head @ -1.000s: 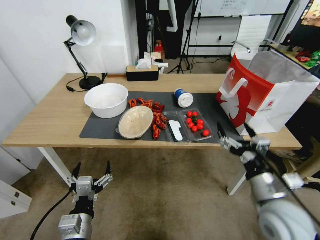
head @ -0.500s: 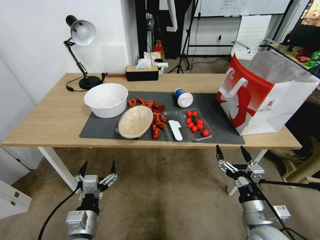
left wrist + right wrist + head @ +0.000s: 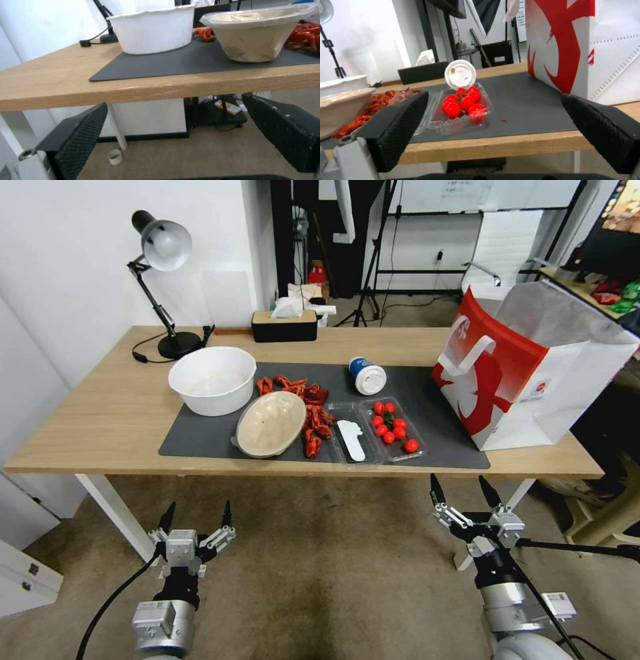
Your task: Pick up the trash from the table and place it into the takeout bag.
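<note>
From the head view, both the left gripper (image 3: 195, 518) and right gripper (image 3: 467, 495) hang below the table (image 3: 87, 413) edge, fingers spread wide and empty; the trash (image 3: 270, 423) lies beyond their tips, the takeout bag (image 3: 520, 373) past the right fingers. Left wrist view: the white bowl (image 3: 258, 37) sits above the gap. Right wrist view: the tomato tray (image 3: 461, 110) lies between the fingers. Nothing looks bagged yet.

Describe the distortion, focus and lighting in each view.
Head view: wide-angle bend, the table edges splay outward; even indoor light, soft shadows under the white bowl. Left wrist view: that bowl and the beige bowl read clearly, the near fingers loom large. Right wrist view: the tomatoes glint, the bag is bright, the background soft.
</note>
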Robot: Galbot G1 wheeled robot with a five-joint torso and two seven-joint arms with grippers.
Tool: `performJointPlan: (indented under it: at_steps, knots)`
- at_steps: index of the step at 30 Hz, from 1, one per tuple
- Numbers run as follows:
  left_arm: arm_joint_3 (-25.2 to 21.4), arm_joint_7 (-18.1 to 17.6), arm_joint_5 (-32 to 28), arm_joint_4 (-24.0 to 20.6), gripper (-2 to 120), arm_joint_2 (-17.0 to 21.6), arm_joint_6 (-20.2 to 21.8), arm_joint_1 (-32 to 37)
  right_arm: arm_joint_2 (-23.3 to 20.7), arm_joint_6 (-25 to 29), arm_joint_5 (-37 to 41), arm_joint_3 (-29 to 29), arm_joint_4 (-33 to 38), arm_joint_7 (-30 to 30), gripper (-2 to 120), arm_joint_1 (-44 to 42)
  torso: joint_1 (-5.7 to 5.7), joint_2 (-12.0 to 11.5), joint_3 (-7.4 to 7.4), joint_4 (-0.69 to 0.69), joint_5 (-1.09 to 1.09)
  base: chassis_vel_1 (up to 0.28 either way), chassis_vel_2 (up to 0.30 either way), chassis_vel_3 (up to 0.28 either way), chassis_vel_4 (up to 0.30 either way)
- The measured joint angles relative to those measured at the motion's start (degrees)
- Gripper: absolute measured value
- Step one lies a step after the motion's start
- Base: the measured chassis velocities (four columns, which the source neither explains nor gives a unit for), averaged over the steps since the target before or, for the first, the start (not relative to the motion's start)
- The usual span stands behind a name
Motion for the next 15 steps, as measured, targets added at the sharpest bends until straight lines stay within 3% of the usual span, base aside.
performJointPlan:
  at_steps: [15]
  knots:
    - [0.0, 0.1, 0.4, -0.3, 100, -0.1, 0.0, 0.6, -0.2, 0.0, 0.0, -0.2, 0.1, -0.1, 100, 0.2, -0.01, 0.0, 0.00, 0.00, 0.01, 0.000, 0.000, 0.000, 0.000]
